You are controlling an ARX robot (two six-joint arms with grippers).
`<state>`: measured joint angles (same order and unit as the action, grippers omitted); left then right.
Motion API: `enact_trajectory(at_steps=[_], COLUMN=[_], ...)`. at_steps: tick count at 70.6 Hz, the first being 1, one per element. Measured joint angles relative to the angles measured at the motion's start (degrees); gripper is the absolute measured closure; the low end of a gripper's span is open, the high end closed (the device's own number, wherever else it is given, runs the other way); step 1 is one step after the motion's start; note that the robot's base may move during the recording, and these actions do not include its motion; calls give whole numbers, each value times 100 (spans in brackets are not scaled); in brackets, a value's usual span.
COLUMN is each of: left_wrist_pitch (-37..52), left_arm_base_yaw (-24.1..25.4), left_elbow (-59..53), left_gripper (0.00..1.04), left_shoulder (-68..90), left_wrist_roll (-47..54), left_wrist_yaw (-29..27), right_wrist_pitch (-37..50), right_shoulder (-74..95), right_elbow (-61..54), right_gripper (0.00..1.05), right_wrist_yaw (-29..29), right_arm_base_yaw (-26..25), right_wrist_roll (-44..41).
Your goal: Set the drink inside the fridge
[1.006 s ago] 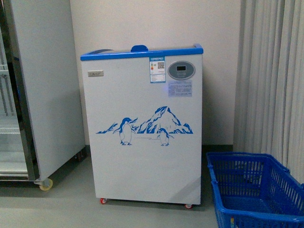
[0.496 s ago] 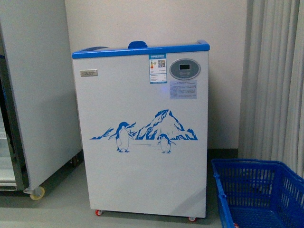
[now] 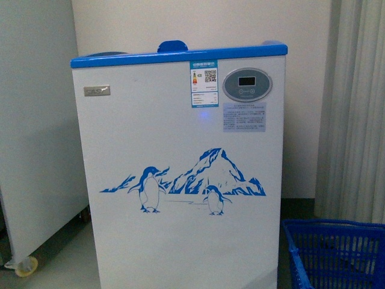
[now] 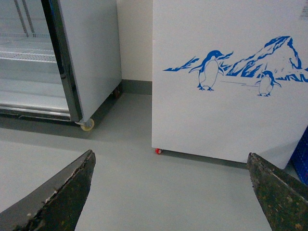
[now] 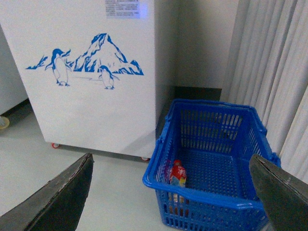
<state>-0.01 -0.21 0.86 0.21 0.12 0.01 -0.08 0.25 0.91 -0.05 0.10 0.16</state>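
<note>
Just beyond the right jaws, the drink [image 5: 177,174] sits in the basket [image 5: 207,198], untouched. Left jaws and right jaws alike gape wide, holding nothing. Since a second ago the fridge [image 3: 180,150] has grown larger ahead, so the robot has rolled closer. I judge the drink still needs picking up first.

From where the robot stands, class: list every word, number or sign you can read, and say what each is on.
No text here can be read.
Nameplate on fridge: blurred.
QR label: code visible, print too small.
Display: digits unreadable.
Sticker under it: too small.
Label on drink in basket: white lettering, blurred.
</note>
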Motion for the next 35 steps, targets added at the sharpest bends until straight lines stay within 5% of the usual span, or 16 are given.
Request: enact_trajectory(at_steps=[35], left_wrist_pitch=[0], left_arm_base_yaw=[0], left_elbow=[0], left_gripper=[8], left_shoulder=[0], left_wrist_roll=[0], left_wrist_yaw=[0], right_wrist_pitch=[0], right_shoulder=[0], right_elbow=[0], right_gripper=[8], right_wrist_yaw=[2], right_arm_base_yaw=[0], right_wrist_roll=[0])
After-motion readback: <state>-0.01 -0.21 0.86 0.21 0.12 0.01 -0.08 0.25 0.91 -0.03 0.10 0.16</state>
